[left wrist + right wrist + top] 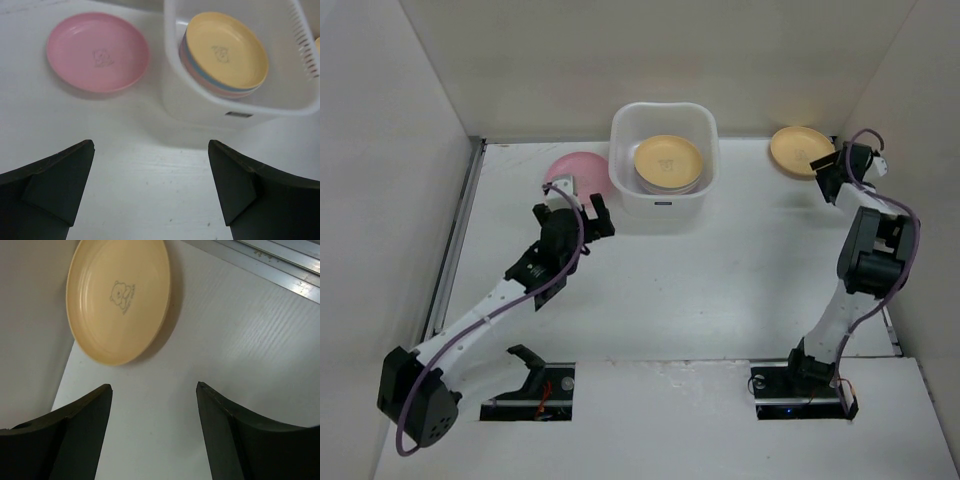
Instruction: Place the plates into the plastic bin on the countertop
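The white plastic bin point(663, 205) stands at the back middle of the countertop point(720, 290) and holds a stack of plates with a yellow-orange plate point(668, 161) on top; the bin point(200, 107) and stack point(225, 50) also show in the left wrist view. A pink plate point(570, 168) lies flat just left of the bin; it also shows in the left wrist view point(97, 52). A yellow-orange plate point(798, 151) lies at the back right; it also shows in the right wrist view point(117, 300). My left gripper point(582, 208) point(150, 150) is open and empty, just short of the pink plate. My right gripper point(828, 170) point(154, 387) is open and empty, just short of the yellow-orange plate.
White walls enclose the countertop at the back and both sides. A grey metal rail point(455, 240) runs along the left edge, and another point(280, 265) shows near the right gripper. The arm bases point(800, 385) sit at the near edge.
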Controlling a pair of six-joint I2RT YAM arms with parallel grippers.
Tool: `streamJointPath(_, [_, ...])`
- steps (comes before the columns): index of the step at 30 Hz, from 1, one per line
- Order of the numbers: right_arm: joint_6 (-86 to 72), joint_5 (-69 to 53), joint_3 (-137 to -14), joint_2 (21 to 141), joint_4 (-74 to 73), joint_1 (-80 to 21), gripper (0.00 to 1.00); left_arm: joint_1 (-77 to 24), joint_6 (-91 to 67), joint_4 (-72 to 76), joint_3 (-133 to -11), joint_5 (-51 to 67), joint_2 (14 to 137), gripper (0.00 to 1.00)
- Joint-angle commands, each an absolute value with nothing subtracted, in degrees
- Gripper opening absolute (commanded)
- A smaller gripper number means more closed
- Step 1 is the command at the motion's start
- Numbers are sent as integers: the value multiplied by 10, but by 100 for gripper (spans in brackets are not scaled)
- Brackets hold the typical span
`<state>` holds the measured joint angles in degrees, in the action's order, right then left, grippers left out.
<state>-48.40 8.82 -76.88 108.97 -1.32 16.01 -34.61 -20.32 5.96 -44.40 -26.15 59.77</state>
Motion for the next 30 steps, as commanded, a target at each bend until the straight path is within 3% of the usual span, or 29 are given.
streamJointPath(1, [-543, 18, -839, 1139, 8, 183, 74, -352, -239, 41, -416, -284, 525, 100])
streamJointPath(10, [-624, -73, -961, 1273, 0, 217, 71, -334, -240, -13, -419, -280, 488, 100])
streamJointPath(20, [-662, -92, -1043, 1353, -53, 215, 64, -310, -250, -36, -431, -270, 500, 100])
streamJointPath(23, [-683, -95, -1048, 1367, -59, 215, 60, -301, -253, -47, -434, -266, 499, 100])
streamJointPath(30, [-702, -103, -1055, 1383, -56, 214, 39, -288, -254, -59, -439, -264, 496, 100])
